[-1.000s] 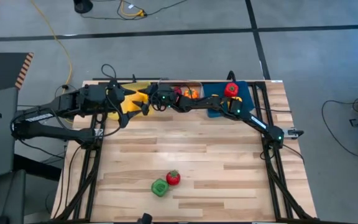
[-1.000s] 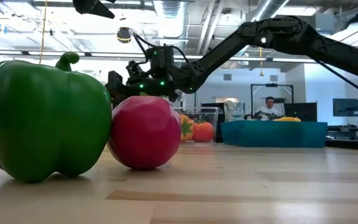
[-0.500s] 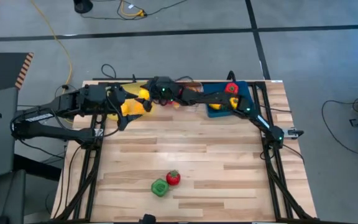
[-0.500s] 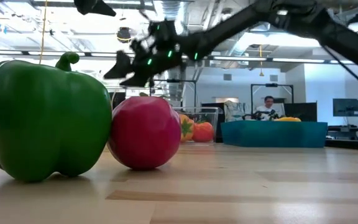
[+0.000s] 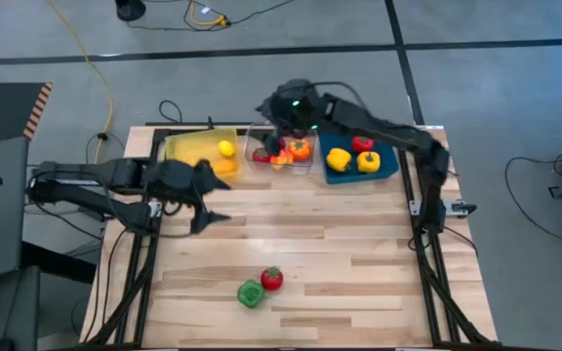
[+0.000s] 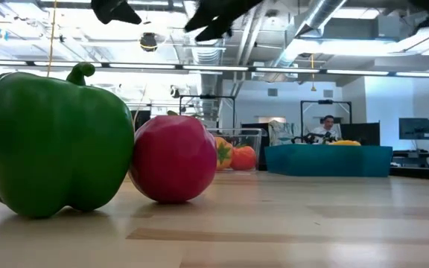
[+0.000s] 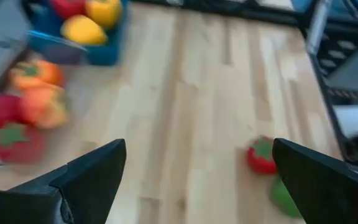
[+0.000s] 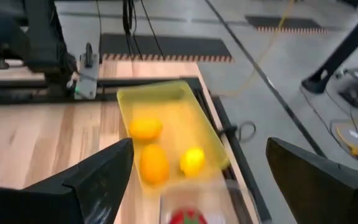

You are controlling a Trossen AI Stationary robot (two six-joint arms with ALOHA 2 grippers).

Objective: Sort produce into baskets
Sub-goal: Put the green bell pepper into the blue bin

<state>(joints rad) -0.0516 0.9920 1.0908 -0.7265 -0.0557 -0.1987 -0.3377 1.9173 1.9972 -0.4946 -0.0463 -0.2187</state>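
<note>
- Dark fingers of the left gripper [image 5: 213, 207] are spread wide, nothing between them, over bare wood well short of the produce.
- Right gripper [image 5: 279, 109], likewise spread and empty, is held above the clear bin [image 5: 283, 148].
- Left to sort: tomato [image 5: 272, 279] touching green pepper [image 5: 251, 293], near the front edge.
- Both are judged light, hard, slick; the tomato is best pinched across its middle.
- The pepper crowds one side.
</note>
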